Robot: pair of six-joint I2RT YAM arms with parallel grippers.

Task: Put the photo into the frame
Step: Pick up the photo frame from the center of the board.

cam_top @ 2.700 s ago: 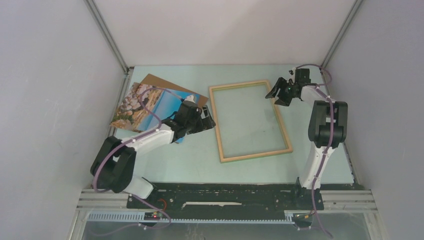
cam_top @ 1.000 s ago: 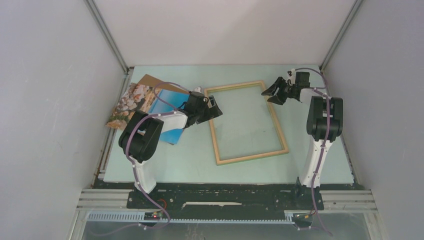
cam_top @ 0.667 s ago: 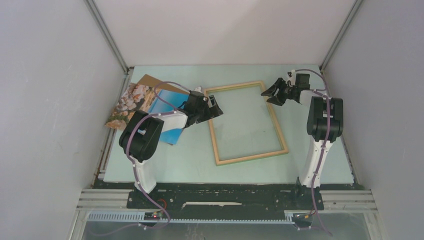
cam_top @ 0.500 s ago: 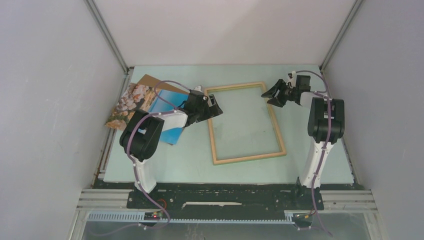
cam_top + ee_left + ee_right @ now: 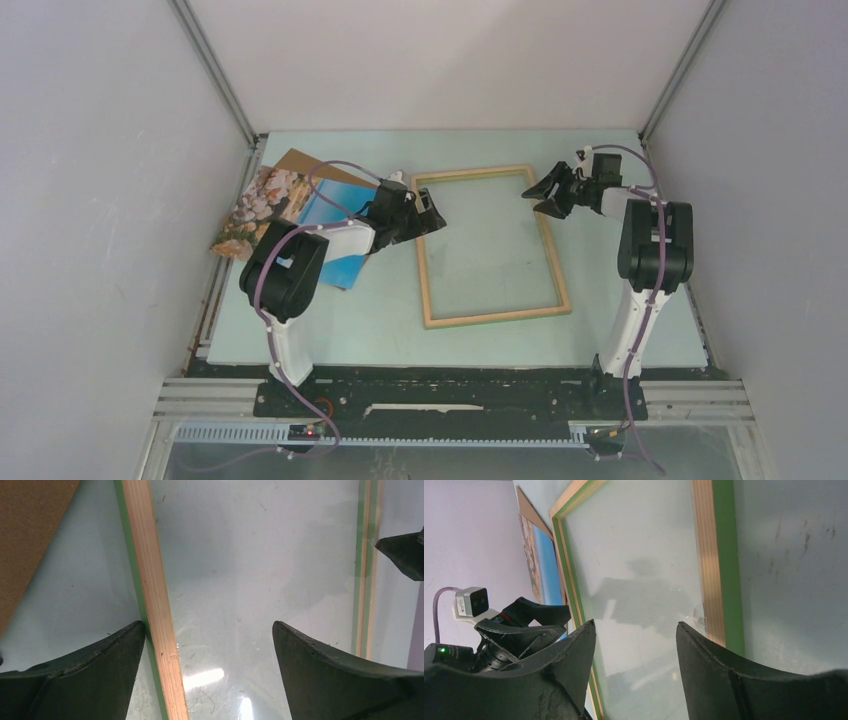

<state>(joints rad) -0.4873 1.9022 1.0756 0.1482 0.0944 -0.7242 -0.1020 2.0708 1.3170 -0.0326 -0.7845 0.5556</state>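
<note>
Photo (image 5: pixel 268 203) lies picture side up at the far-left corner of the tabletop (image 5: pixel 380 320), its rocky end toward the left edge and its blue end pointing at the frame (image 5: pixel 497 315), with the near part hidden under the left arm. It rests on a brown backing board (image 5: pixel 305 165) whose far corner sticks out beyond it. The frame lies flat near the middle of the tabletop, just beside the photo, pale wood facing up, a thin green line along its edges and the clear pane empty. The left gripper (image 5: pixel 432 213) hangs over the frame's far-left corner with its jaws spread wide; its wrist view shows the left long rail running just inside the left finger while the gripper (image 5: pixel 207 630) pinches nothing. The right gripper (image 5: pixel 540 200) hovers at the frame's far-right corner, jaws parted and holding nothing, and in its own view (image 5: pixel 635 626) the right rail passes behind one finger.
</note>
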